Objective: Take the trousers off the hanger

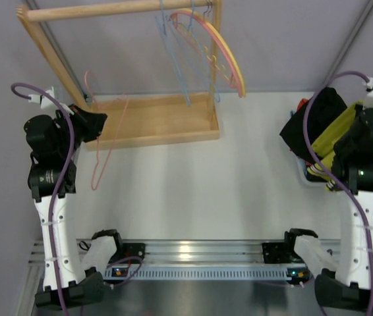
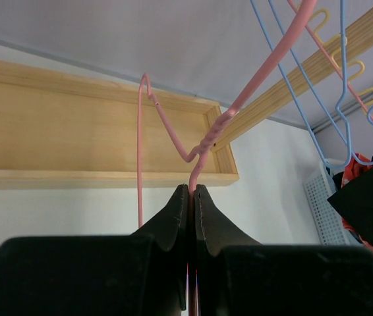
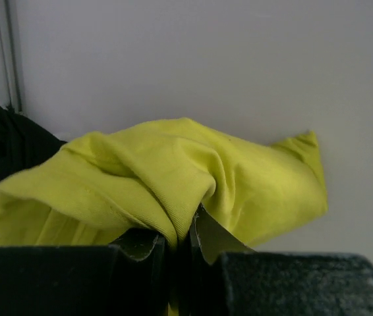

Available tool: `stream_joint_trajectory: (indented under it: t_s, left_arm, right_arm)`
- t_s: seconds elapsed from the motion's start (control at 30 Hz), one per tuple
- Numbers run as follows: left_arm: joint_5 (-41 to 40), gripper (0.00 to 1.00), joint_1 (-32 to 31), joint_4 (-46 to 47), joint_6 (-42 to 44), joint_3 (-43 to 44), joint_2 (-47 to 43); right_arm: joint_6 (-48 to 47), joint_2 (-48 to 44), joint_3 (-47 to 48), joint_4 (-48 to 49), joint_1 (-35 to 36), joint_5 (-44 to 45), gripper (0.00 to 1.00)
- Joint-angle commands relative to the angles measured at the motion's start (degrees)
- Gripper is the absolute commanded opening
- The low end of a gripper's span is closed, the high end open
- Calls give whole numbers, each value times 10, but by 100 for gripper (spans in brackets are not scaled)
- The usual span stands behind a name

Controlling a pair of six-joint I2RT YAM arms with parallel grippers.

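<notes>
The thin pink wire hanger (image 1: 101, 158) hangs bare over the left of the table, its hook (image 1: 86, 82) up by the wooden rack. My left gripper (image 1: 97, 122) is shut on its wire just below the twisted neck (image 2: 203, 148), and in the left wrist view the closed jaws (image 2: 192, 189) pinch the pink wire. The yellow-green trousers (image 1: 343, 128) are bunched at the far right. My right gripper (image 1: 364, 120) is shut on a fold of them, and the cloth bulges over its jaws (image 3: 183, 220) as a rumpled mass (image 3: 173, 164). Their cuffs are hidden.
A wooden rack with a tray base (image 1: 153, 122) stands at the back left. Thin blue hangers (image 1: 173, 52) and thicker pink-and-yellow hangers (image 1: 223, 49) hang from its rail. A black clothing heap (image 1: 315, 125) lies in a white basket (image 2: 325, 210) at the right, next to the trousers.
</notes>
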Motion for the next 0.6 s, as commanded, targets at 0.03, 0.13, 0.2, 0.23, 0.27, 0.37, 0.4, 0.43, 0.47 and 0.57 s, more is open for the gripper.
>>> stream_joint_trajectory:
  t_s: [0.03,0.13,0.2,0.23,0.27,0.37,0.4,0.43,0.47,0.57]
  left_arm:
    - [14,0,-2,45,5,40,-2]
    - [18,0,-1,45,3,48,3]
    - [21,0,-1,45,2,52,5]
    - [21,0,-1,45,2,54,7]
    - [21,0,-1,45,3,57,8]
    - [24,0,-2,44,5,67,14]
    - [28,0,-2,45,6,70,17]
    - [29,0,-2,44,7,73,21]
    - [32,0,-3,45,9,79,25]
    - [37,0,-2,45,17,93,37]
  right_arm:
    - [-17,123,27,173,-14,-58,0]
    - [-11,221,77,209,-14,-100,0]
    - [-2,298,107,198,-13,-143,0]
    - [1,323,118,189,-13,-150,0]
    - [5,347,143,182,-12,-170,0]
    - [15,412,151,180,-12,-206,0]
    - [15,434,148,180,-12,-216,0]
    - [14,443,134,182,-12,-234,0]
    - [14,450,125,191,-13,-242,0]
    - [15,466,93,192,-15,-277,7]
